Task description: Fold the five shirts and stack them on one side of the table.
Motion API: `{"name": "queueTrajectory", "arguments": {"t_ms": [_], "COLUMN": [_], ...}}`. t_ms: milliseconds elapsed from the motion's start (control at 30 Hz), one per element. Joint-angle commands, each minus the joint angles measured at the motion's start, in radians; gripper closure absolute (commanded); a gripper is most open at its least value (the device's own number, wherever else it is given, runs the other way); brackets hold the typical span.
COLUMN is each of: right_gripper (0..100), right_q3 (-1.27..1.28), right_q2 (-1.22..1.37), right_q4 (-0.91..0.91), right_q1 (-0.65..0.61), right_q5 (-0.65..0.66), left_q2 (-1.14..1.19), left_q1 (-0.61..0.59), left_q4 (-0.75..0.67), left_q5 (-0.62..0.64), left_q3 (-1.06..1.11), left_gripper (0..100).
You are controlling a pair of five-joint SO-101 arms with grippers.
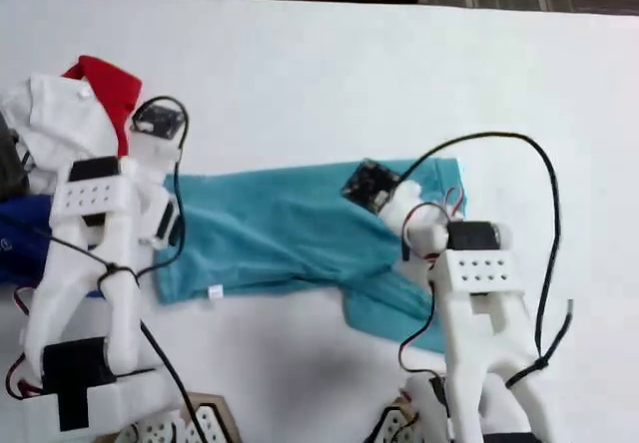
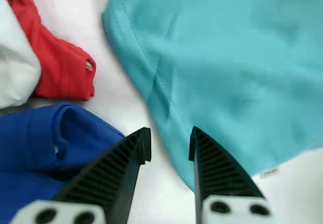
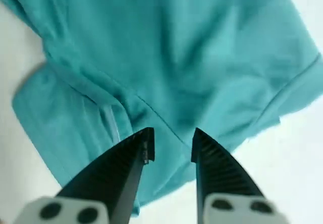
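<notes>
The teal shirt (image 1: 280,228) is lying flat across the middle of the white counter (image 1: 349,74), its cloth lightly creased and one part trailing toward the near edge on the right arm's side. A small white tag (image 1: 215,291) is sticking out of its hem at the end nearer the left arm.

The right hand (image 3: 171,133) is hanging over the teal cloth with its two black fingers spread apart and nothing between them; whether the tips are touching the fabric cannot be told. The left hand (image 2: 170,133) is hovering at the other end of the shirt, also spread and gripping nothing, one finger over the teal hem and the other over bare counter beside the blue shirt (image 2: 45,143).

That blue shirt is lying bunched at the left edge of the counter, just beside the teal one. Beyond it, the red shirt (image 2: 60,67) is sitting crumpled against the white shirt (image 2: 12,57), the two touching.
</notes>
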Motion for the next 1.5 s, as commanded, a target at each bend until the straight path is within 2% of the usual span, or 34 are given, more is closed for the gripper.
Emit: {"name": "queueTrajectory", "arguments": {"t_ms": [0,100,233,367,867,1467], "right_gripper": [86.2,86.2,86.2,86.2,86.1,86.1], "right_q3": [0.003,0.008,0.008,0.005,0.011,0.166], "right_q2": [0.001,0.082,0.229,0.306,0.041,0.041], "right_q4": [-0.038,-0.076,-0.151,-0.139,0.142,0.028], "right_q1": [-0.099,-0.154,-0.157,-0.157,-0.162,-0.165], "right_q5": [-0.026,-0.029,-0.055,-0.054,-0.009,0.012], "left_q2": [-0.044,-0.044,-0.046,-0.046,-0.044,-0.044], "left_q1": [0.002,0.002,-0.003,-0.003,0.002,0.002], "left_q4": [-0.069,-0.071,-0.049,-0.046,-0.054,-0.054], "left_q5": [0.025,0.017,0.015,0.015,0.017,0.015], "left_q3": [0.031,0.045,0.042,0.044,0.036,0.044], "left_gripper": [85,85,85,85,85,85]}}
